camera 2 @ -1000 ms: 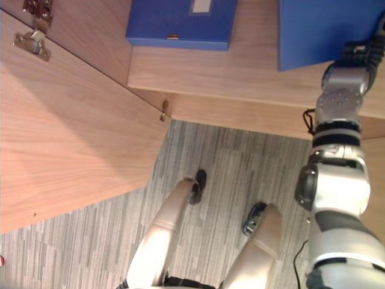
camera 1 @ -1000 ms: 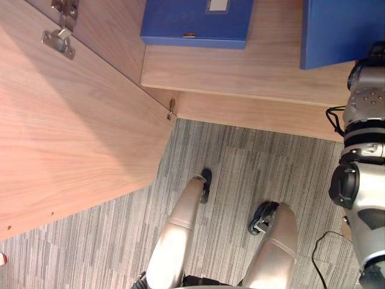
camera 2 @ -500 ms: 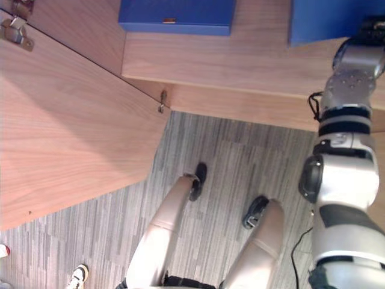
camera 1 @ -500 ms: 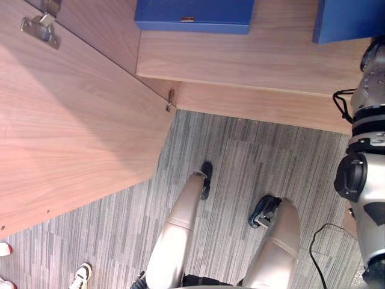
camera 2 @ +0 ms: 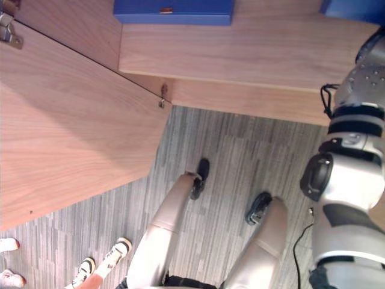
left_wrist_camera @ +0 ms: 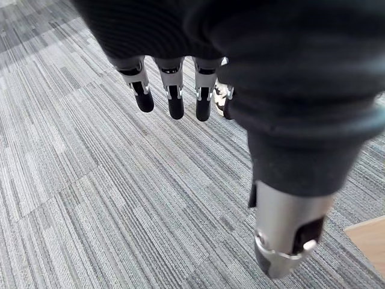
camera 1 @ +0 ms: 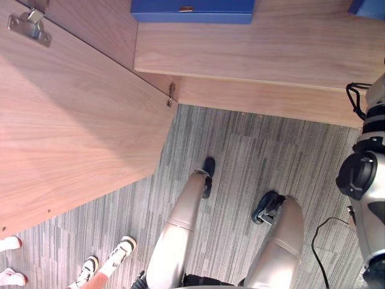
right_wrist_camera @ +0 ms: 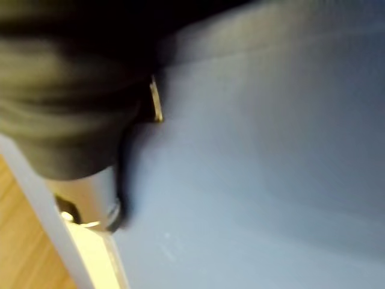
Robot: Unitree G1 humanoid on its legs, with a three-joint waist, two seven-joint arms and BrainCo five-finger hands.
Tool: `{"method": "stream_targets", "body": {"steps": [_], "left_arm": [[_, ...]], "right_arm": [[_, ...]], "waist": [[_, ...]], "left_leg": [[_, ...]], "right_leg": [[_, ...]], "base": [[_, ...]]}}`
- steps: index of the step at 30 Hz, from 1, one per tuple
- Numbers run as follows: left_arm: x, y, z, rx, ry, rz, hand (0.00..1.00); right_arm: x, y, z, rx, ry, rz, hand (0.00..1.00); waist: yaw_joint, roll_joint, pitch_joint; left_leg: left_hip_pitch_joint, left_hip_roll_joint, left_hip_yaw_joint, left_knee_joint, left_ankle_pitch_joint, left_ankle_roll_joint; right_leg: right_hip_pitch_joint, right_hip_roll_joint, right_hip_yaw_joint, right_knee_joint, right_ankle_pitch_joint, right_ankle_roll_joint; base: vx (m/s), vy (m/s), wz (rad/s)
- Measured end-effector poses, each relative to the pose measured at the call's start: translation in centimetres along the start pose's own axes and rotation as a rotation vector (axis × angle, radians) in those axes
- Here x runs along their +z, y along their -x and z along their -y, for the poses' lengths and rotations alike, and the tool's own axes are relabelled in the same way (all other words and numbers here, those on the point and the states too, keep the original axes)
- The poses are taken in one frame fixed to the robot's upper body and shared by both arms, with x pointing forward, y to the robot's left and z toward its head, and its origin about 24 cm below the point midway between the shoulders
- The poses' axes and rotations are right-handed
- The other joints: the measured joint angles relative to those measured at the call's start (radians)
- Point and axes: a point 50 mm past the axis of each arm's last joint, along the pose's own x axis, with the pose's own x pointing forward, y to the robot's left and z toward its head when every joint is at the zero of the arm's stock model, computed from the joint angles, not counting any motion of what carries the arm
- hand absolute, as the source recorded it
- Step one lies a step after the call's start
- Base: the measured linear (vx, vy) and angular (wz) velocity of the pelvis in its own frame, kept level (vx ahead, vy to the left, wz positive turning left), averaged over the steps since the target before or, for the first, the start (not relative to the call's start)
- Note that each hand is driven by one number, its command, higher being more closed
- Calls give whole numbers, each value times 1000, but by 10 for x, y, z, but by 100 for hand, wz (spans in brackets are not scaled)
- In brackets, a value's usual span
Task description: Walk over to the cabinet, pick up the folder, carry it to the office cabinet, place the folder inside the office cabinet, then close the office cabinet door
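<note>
Pushed deeper onto the office cabinet shelf (camera 1: 252, 54) since a second ago, the blue folder (camera 2: 350, 7) sits against my right hand (right_wrist_camera: 90, 195), its fingers beyond telling, left hand (left_wrist_camera: 175, 96) slack-fingered, empty, above carpet (left_wrist_camera: 90, 198); I judge placement near complete, door (camera 1: 72, 120) open.

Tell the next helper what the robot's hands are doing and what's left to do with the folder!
Left hand: open, hanging over the carpet, holding nothing.
Right hand: against the blue folder; grip cannot be judged.
Folder: at the right end of the cabinet shelf; whether it rests there is unclear. A second blue folder lies further left.
Done: folder carried to the shelf.
Left: set it down, let go, close the cabinet door, open at the left.
A person's shoes are near the door.
</note>
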Motion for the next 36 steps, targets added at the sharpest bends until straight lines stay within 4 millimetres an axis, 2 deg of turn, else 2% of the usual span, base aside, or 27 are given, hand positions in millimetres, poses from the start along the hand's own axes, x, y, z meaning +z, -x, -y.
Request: {"method": "stream_targets", "body": {"steps": [6, 12, 18, 21, 23, 24, 25, 26, 27, 28, 32, 36], "left_arm": [[1, 0, 0, 1, 7, 9, 0], [2, 0, 0, 2, 14, 19, 0], [2, 0, 0, 5, 24, 22, 0], [4, -1, -1, 9, 35, 28, 0], [6, -1, -2, 13, 43, 32, 0], [8, -2, -2, 16, 51, 39, 0], [10, -2, -2, 18, 54, 43, 0], [12, -2, -3, 23, 62, 50, 0], [13, -3, -4, 26, 67, 57, 0], [15, -3, -4, 28, 73, 63, 0], [17, -3, -6, 36, 89, 70, 0], [19, -4, -5, 37, 97, 75, 0]], "right_arm": [[-4, 2, -19, 130, 214, -8, 0], [-17, 2, -9, 128, 341, -51, 0], [-24, 4, -8, 146, 366, -64, 0], [-27, 2, -1, 125, 392, -74, 0], [-35, 1, 12, 110, 568, -96, 0], [-42, 1, 23, 112, 742, -126, 0], [-47, 1, 30, 113, 828, -143, 0], [-53, 2, 39, 137, 1019, -156, 0], [-56, 3, 42, 162, 1121, -163, 0], [-60, 3, 46, 178, 1251, -188, 0], [-65, 4, 63, 133, 1344, -232, 0], [-70, 6, 71, 135, 1413, -233, 0]], "waist": [[-2, 0, 0], [-4, 0, 0], [-4, 0, 0], [-7, 0, 0], [-12, 0, 0], [-15, 0, 0], [-16, 0, 0], [-20, 0, 0], [-25, 0, 0], [-26, 0, 0], [-25, -3, -4], [-28, -5, -5]], "left_leg": [[1, 15, 3, -4, 0, 0], [18, 23, 6, -27, 12, -9], [40, 36, 10, -50, 22, -11], [43, 47, 12, -49, 23, -12], [47, 53, 16, -49, 23, -12], [51, 59, 20, -50, 23, -12], [53, 61, 22, -51, 23, -12], [56, 65, 24, -50, 23, -12], [57, 69, 24, -50, 23, -12], [65, 86, 28, -54, 22, -11], [109, 92, 35, -85, 28, -4], [133, 93, 38, -128, 47, -6]], "right_leg": [[-1, 15, 0, -9, 5, -8], [1, 19, 3, -20, 13, -20], [6, 33, 7, -29, 21, -29], [6, 42, 8, -31, 24, -30], [7, 49, 12, -33, 28, -31], [7, 54, 16, -36, 32, -33], [8, 56, 18, -37, 33, -34], [9, 60, 20, -38, 35, -35], [10, 65, 21, -40, 37, -36], [18, 82, 20, -56, 51, -58], [54, 87, 19, -84, 63, -67], [73, 91, 14, -122, 82, -72]], "base": [[54, -14, -6], [31, -15, -4], [20, -24, -7], [19, -22, -9], [18, -13, -12], [9, -9, -14], [6, -12, -16], [1, -11, -12], [-1, -13, -26], [-1, -9, -23], [-1, -3, -10], [1, -3, -1]]}}
